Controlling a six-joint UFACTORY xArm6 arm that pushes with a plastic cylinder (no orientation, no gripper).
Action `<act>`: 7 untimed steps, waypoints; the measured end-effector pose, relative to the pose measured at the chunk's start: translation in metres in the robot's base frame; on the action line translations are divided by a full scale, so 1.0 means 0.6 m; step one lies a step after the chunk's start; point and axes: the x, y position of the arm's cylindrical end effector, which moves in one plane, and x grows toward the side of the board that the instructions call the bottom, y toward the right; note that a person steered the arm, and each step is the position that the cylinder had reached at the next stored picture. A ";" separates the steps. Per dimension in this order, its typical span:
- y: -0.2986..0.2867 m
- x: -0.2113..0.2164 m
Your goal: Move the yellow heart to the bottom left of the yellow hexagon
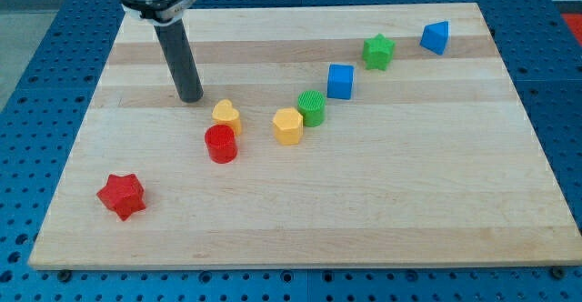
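Wooden board [364,211] lies on a blue perforated table [55,56]; all blocks sit on the board.

Arm's dark rod [182,61] comes down from the view's top left. My tip [191,99] rests on the board, just up-left of the yellow heart, a small gap between them. No hand fitted, so nothing is grasped or clamped; the rod is bare.

Red star [122,196]: alone near the view's bottom left.
Red cylinder [221,145]: touching the yellow heart's lower side.
Yellow hexagon [288,125]: to the heart's right, touching the green cylinder [312,107] at its upper right.
Blue cube [340,81], green star [378,51], blue wedge-like block [436,36]: strung diagonally toward the top right.
Yellow heart [226,115]: left of the hexagon, roughly level with it.
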 end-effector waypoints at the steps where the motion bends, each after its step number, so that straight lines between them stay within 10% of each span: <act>1: 0.031 0.025; 7: 0.115 0.103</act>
